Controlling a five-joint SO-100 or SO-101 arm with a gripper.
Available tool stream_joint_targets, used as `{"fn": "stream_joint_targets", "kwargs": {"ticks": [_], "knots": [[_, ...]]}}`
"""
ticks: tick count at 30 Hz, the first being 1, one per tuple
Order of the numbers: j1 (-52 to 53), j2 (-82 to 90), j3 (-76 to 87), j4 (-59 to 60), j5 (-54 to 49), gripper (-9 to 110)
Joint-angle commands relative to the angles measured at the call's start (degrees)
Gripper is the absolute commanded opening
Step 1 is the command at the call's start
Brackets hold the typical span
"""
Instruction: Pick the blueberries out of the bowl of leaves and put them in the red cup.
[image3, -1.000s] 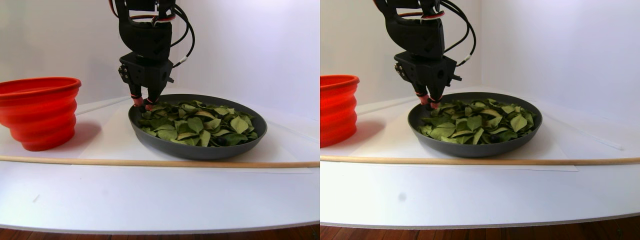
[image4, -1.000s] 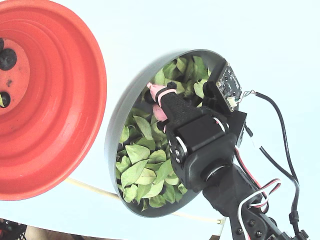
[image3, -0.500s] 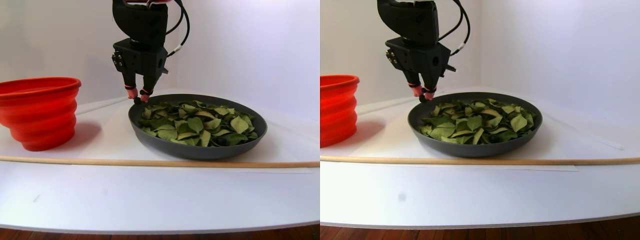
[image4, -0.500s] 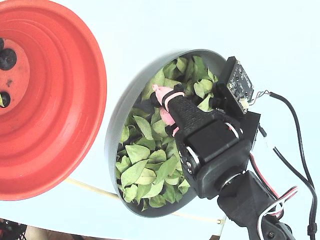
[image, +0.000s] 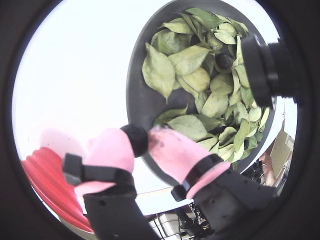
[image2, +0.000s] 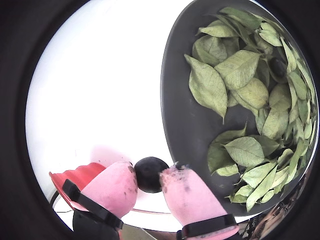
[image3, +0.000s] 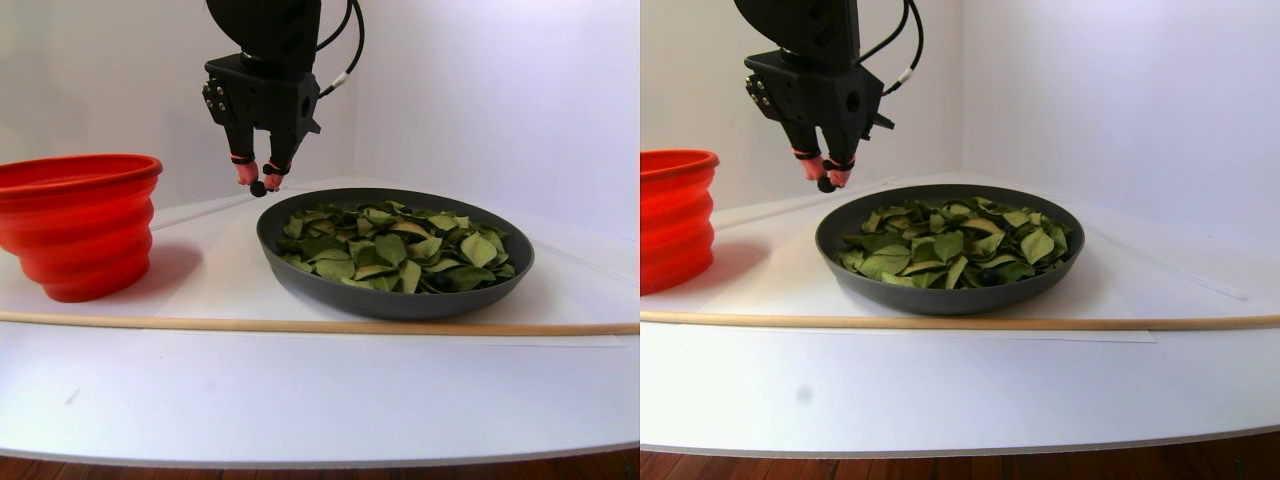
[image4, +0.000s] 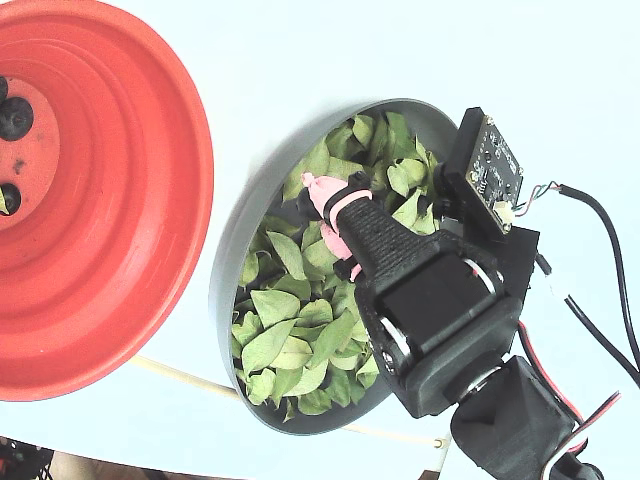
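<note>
Both wrist views showed one blueberry (image2: 150, 174) pinched between the two pink-capped fingertips (image2: 114, 188) of the gripper (image: 141, 145), clenched on it from either side. In the stereo pair view, hung clear in the air at the gripper's tip (image3: 259, 186), above the white table (image3: 300, 380). Just beside and below the gripper, toward the right of that view, sat the dark grey bowl (image3: 390, 303), its near rim almost under the fingertips. Filled with green leaves (image3: 400, 246); another blueberry (image2: 278, 66) lay among them on the bowl's far side from the gripper in a wrist view. Well to the left of the gripper in the stereo pair view stood the red cup (image3: 80, 224), apart from the bowl. In the fixed view, held a few dark berries (image4: 14, 119) on its pale bottom. Nearer the camera than the gripper, bowl and cup, a thin wooden stick (image3: 300, 324) lay across the table
</note>
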Motion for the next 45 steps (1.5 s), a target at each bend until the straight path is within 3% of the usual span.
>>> {"fn": "stream_joint_targets", "kwargs": {"ticks": [1, 45], "knots": [[-1.1, 7.3, -0.3, 0.7, -0.3, 8], [-12.1, 24.5, 1.5, 14.1, 4.1, 8]]}}
